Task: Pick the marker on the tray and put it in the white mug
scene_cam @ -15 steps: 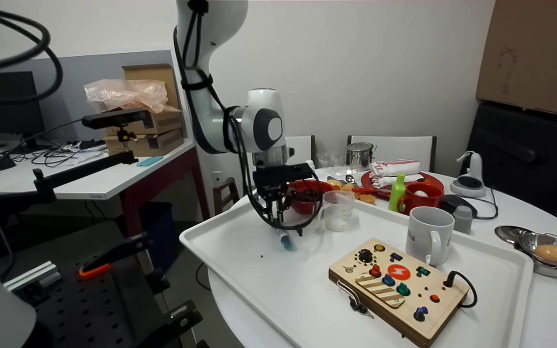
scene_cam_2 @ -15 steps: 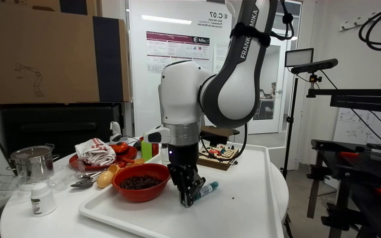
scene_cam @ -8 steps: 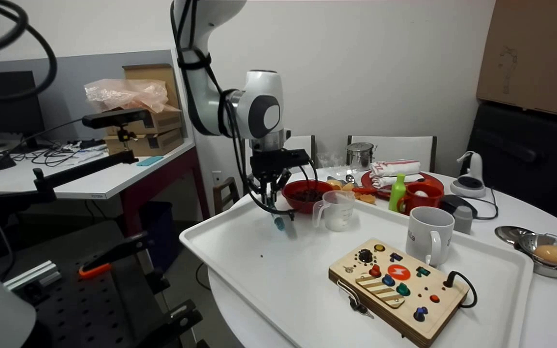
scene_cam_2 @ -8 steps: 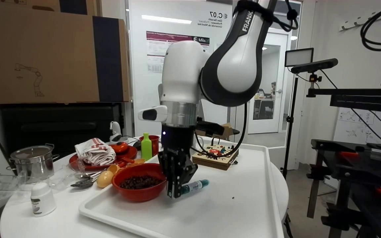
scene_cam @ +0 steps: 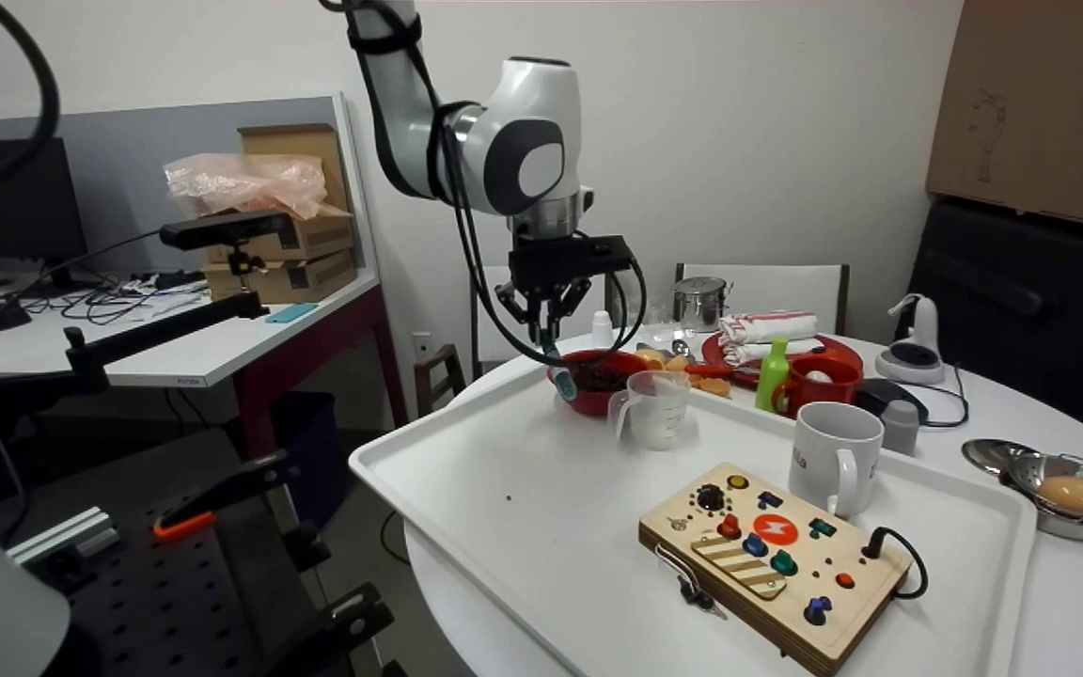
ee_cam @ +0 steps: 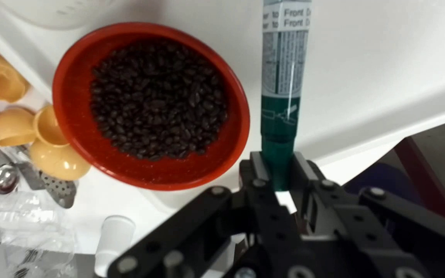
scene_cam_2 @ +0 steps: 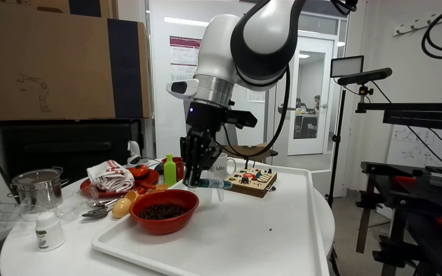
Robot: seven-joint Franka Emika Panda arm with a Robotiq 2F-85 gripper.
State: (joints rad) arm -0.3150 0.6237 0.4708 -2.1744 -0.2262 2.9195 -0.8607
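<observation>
The teal marker is held by one end in my gripper. In an exterior view the marker sticks out nearly level from the fingertips, above the tray. In the wrist view the fingers press both sides of its dark green end, and the labelled body points away. The white mug stands upright on the tray, well apart from my gripper. It shows partly behind the gripper in an exterior view. The mug is out of the wrist view.
A red bowl of dark beans sits beside and below my gripper. A clear measuring cup stands between gripper and mug, and a wooden button board lies beside the mug. A green bottle and red cup are behind the tray rim.
My gripper has risen with the marker, lifting it clear of the tray. The wrist has tilted, and the marker has swung to nearly level in an exterior view. The mug has not moved.
</observation>
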